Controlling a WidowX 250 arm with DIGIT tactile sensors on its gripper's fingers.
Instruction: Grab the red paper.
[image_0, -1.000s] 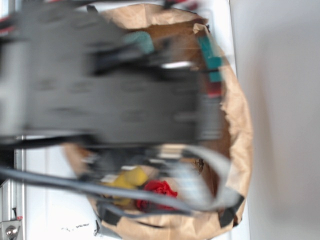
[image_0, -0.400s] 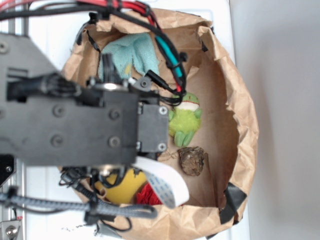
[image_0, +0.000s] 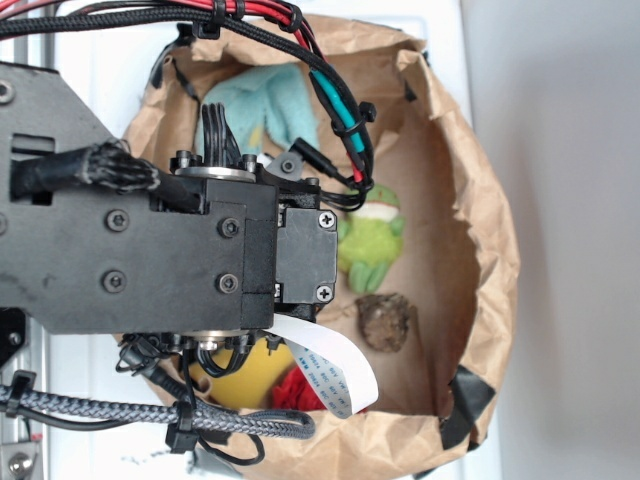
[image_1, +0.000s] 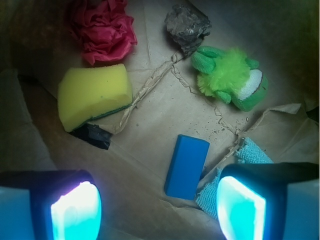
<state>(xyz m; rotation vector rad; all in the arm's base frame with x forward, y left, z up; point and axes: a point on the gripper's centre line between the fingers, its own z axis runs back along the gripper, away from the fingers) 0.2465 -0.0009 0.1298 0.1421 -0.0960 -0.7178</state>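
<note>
Compared with the exterior view of a moment ago, the black robot arm (image_0: 150, 240) is seen in almost the same place over the brown paper bag (image_0: 485, 250); about as much of the bag's floor is exposed beside the green plush frog (image_0: 370, 240), and the motion blur of a second ago is gone.

The gripper (image_1: 155, 210) is held above the bag's floor with its two glowing pads (image_1: 75, 210) spread wide — nothing is pinched between them. A blue rectangular block (image_1: 186, 166) is seen lying on the floor between and just beyond the pads, with the edge of a teal terry cloth (image_1: 250, 152) to its right.

The bright red crumpled ball of paper (image_1: 102, 27) is found at the far left of the wrist view, well apart from the gripper. It is roughly round, so no clear long axis or pointing direction can be made out. Just in front of it a yellow sponge (image_1: 94, 94) is seen, close to or touching the ball; a dark lumpy ball (image_1: 186, 26) lies to its right, near the frog. In the exterior view only a sliver of the red paper (image_0: 292, 390) is visible, largely hidden behind the white ribbon cable (image_0: 325, 370) and beside the sponge.
</note>
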